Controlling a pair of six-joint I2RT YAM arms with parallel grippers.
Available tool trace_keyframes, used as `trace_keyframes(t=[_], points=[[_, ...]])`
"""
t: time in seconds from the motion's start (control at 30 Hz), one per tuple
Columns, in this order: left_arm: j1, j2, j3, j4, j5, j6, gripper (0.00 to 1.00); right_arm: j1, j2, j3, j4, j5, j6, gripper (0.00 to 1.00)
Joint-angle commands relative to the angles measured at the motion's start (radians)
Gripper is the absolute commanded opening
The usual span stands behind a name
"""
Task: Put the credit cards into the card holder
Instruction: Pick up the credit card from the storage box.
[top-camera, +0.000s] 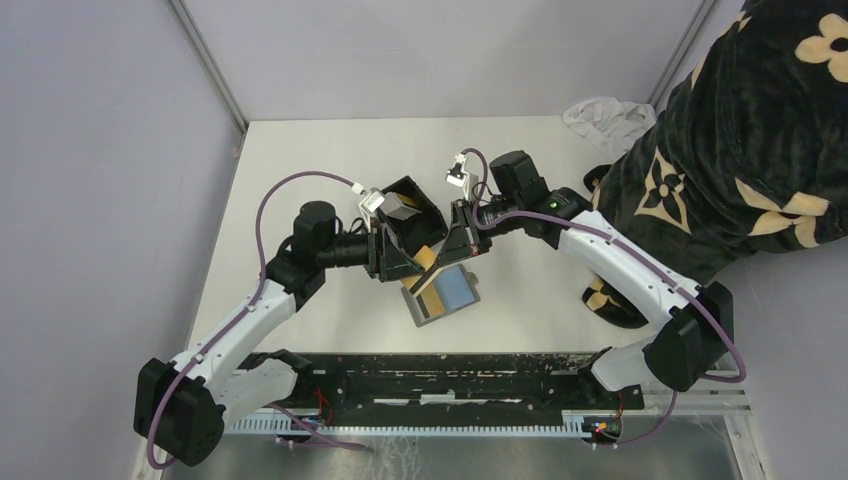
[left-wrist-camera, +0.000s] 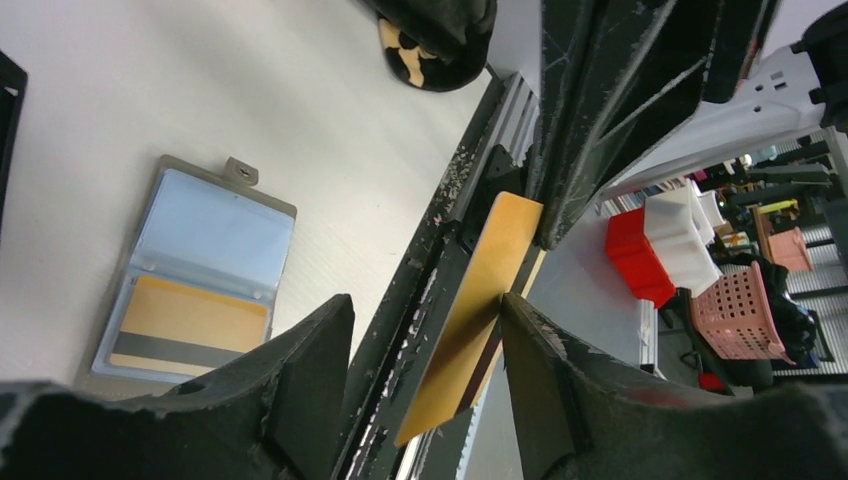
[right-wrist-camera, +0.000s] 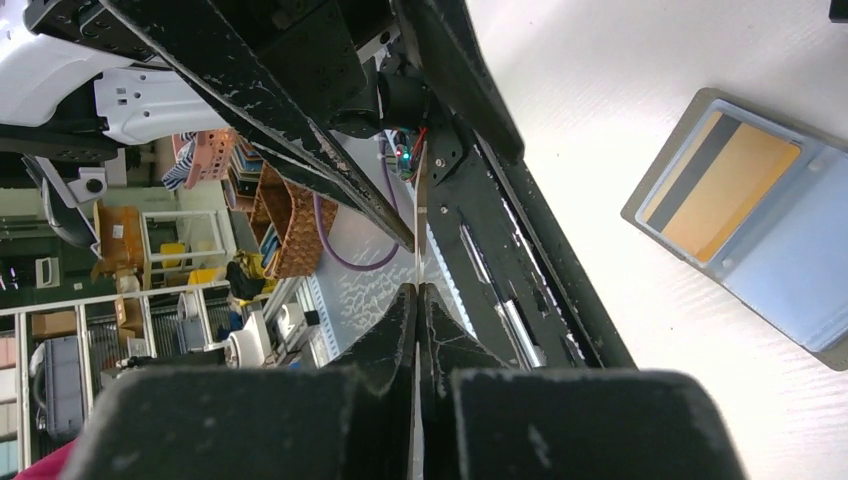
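Observation:
The card holder (top-camera: 445, 295) is a grey folder with clear pockets, lying open on the table; it also shows in the left wrist view (left-wrist-camera: 195, 265) and the right wrist view (right-wrist-camera: 745, 215). One tan-gold card (left-wrist-camera: 190, 325) sits in a pocket. My right gripper (top-camera: 455, 240) is shut on a second tan-gold card (top-camera: 428, 258) and holds it edge-up above the holder; its thin edge (right-wrist-camera: 417, 225) shows between the shut jaws (right-wrist-camera: 417, 295). My left gripper (left-wrist-camera: 428, 305) is open around that card (left-wrist-camera: 480, 300), which touches one finger (left-wrist-camera: 525, 330).
An open-top black box (top-camera: 408, 225) stands just behind the grippers, with something silver-grey (top-camera: 400, 208) in it. A black and gold blanket (top-camera: 760, 130) fills the right side. A white cloth (top-camera: 605, 115) lies at the back right. A black rail (top-camera: 440, 375) runs along the near edge.

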Motion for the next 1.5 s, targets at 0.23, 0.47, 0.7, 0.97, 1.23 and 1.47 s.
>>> trace_keyframes(t=[0.23, 0.47, 0.7, 0.97, 1.23, 1.47], points=[[0.002, -0.037, -0.021, 0.061, 0.06, -0.045, 0.35, 0.001, 0.054, 0.019, 0.049, -0.082, -0.007, 0.01], [0.003, -0.022, -0.048, 0.08, 0.078, -0.06, 0.03, -0.007, 0.075, 0.001, 0.093, -0.09, 0.007, 0.01], [0.001, -0.069, -0.116, 0.12, -0.037, -0.145, 0.03, -0.017, 0.099, 0.035, 0.085, -0.012, 0.016, 0.33], [-0.073, -0.177, -0.29, 0.292, -0.368, -0.357, 0.03, -0.023, 0.057, 0.054, -0.006, 0.248, -0.071, 0.48], [-0.428, -0.16, -0.324, 0.266, -1.005, -0.522, 0.03, -0.023, -0.02, -0.054, -0.011, 0.638, -0.057, 0.47], [-0.718, 0.046, -0.275, 0.275, -1.502, -0.706, 0.03, -0.022, -0.027, -0.169, 0.018, 0.816, 0.006, 0.37]])
